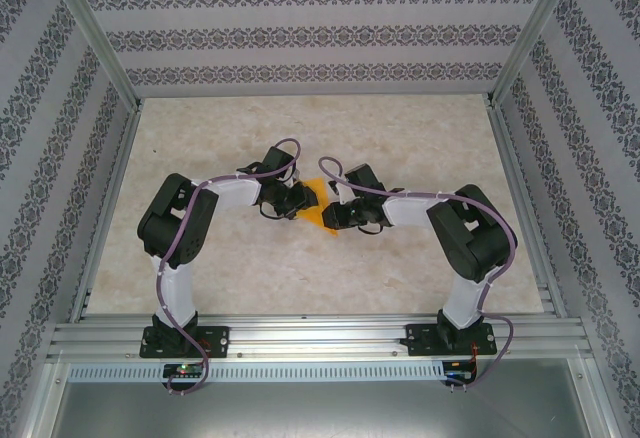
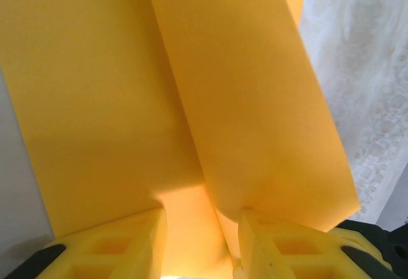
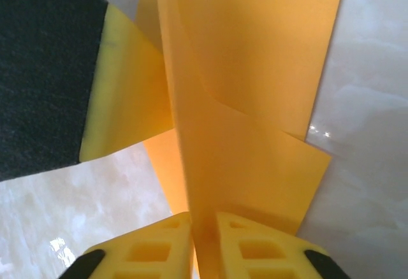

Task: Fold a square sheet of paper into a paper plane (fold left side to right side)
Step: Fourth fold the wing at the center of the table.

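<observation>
Top cam: both arms reach in to mid-table (image 1: 400, 138). My left gripper (image 1: 293, 200) and right gripper (image 1: 338, 213) face each other. The orange paper sheet (image 1: 318, 203) lies between them, partly covered by both.

Left wrist: my left gripper (image 2: 203, 221) has its fingers (image 2: 102, 247) spread, with a clear gap between them. The paper sheet (image 2: 255, 100) runs through that gap and is not clamped. One flap is lifted off the lower layer, and its near edge meets the right-hand finger.

Right wrist: my right gripper (image 3: 204, 218) has its fingers (image 3: 153, 247) nearly together, closing on the raised flap of the paper sheet (image 3: 242, 69). The lower layer lies flat on the table. My left gripper's yellow pad (image 3: 121, 94) sits against the sheet at upper left.
</observation>
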You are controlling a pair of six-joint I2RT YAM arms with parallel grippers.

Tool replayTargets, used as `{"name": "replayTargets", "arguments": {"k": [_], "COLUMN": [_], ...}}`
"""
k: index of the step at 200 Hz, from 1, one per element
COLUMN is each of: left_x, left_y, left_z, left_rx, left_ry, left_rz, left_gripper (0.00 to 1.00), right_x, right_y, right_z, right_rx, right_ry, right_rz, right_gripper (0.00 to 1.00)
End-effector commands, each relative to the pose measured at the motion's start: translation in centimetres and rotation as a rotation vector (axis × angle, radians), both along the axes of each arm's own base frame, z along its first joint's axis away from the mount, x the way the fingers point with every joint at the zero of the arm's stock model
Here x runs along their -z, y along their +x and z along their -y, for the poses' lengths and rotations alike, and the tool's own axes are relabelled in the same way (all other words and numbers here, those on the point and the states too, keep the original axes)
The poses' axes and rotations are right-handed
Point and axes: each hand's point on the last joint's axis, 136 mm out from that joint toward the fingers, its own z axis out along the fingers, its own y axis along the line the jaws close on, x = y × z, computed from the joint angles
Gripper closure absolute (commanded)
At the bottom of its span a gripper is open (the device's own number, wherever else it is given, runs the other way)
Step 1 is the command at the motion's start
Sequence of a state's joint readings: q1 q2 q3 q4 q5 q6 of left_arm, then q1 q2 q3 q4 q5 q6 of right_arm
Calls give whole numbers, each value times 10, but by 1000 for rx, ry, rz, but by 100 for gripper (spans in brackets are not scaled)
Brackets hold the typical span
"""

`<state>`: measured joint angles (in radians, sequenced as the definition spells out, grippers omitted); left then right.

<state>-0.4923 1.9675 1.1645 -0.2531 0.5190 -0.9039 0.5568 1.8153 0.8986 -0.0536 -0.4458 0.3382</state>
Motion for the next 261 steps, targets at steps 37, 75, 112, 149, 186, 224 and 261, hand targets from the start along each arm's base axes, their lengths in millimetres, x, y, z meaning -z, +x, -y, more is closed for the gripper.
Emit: {"name": "replayTargets", "arguments": {"k": [37, 75, 112, 149, 186, 224, 261], "left_x": [5, 7, 10, 12, 18, 21, 23], "left_y": [-3, -3, -2, -2, -2, -3, -4], "left_z": [0, -1, 1, 2, 1, 1, 0], "left_rx": [2, 0, 3, 5, 4, 3, 6], "left_ry": [24, 27, 23, 24, 32, 41, 48], "left_rz": [-4, -5, -8, -14, -25, -35, -40], "left_gripper": [65, 67, 62, 59, 59, 59, 58], "right_x": [-13, -12, -7, -3, -2, -2, -5], "right_y": [9, 5, 6, 8, 8, 8, 9], "right_z": [-11, -14, -13, -9, -8, -7, -7], "right_rx": [-25, -44, -36, -22, -18, -16, -14], "right_ry": [53, 89, 93, 101, 109, 116, 127], "right_rz": [27, 0, -16, -34, -39, -41, -37], "right_gripper": [91, 92, 92, 92, 91, 89, 87]}}
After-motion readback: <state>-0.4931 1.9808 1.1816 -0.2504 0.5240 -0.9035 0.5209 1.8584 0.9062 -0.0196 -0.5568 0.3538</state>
